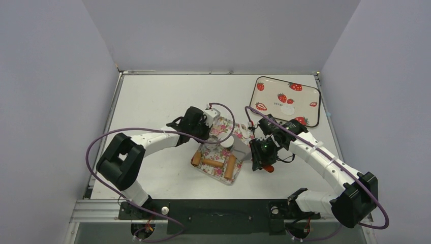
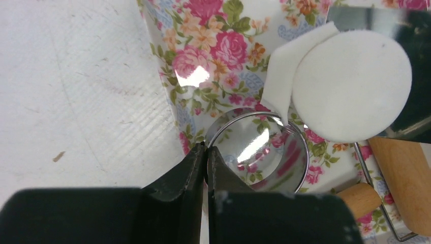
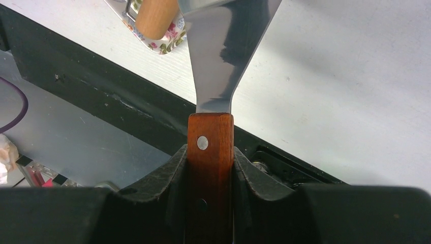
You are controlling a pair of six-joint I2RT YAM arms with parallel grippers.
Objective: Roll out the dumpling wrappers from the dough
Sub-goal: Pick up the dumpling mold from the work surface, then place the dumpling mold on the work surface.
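The right gripper [image 3: 210, 152] is clamping the spatula [image 3: 223, 56] by its wooden handle. The left gripper [image 2: 206, 152] is pinching tight on the thin rim of the ring [image 2: 307, 160], which is sitting on the floral tray [image 2: 203, 40]. Just beyond, a cut wrapper [image 2: 350, 84] is lying partly over the blade, touching a dough scrap [image 2: 282, 71]. The wrapper is appearing soft, light and tear-prone. Supporting it from underneath is advisable, rather than pinching.

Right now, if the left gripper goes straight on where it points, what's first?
The metal ring: its rim sits at the shut fingers' tips, seemingly pinched. Past that, only the floral tray surface, though depth is unclear.
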